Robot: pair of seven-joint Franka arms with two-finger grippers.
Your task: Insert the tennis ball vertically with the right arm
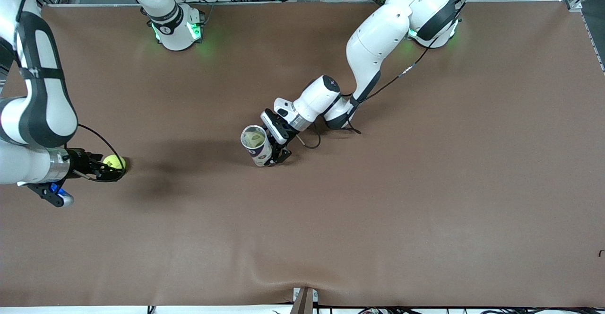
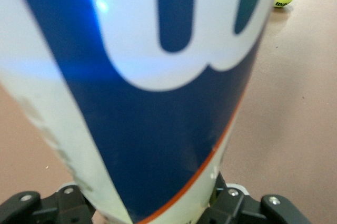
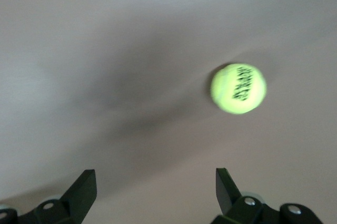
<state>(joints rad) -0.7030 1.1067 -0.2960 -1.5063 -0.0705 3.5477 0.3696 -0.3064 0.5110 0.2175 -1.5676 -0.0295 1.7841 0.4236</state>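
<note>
one tennis ball (image 1: 115, 162), one ball can (image 1: 255, 144), two arms

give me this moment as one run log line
left tool: shut on can, upright mid-table | right tool: open, at tennis ball, not gripped | insertion: pending

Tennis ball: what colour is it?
Yellow-green with dark lettering on the tennis ball; clearest in the right wrist view.

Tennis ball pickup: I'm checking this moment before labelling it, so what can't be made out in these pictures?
- Tennis ball print: blurred in the right wrist view, too small in the front view.
- Can lettering: cut off by the left wrist view's edges.
- Left gripper contact with the can: largely hidden by the can.
- Right gripper height over the table: unclear.
</note>
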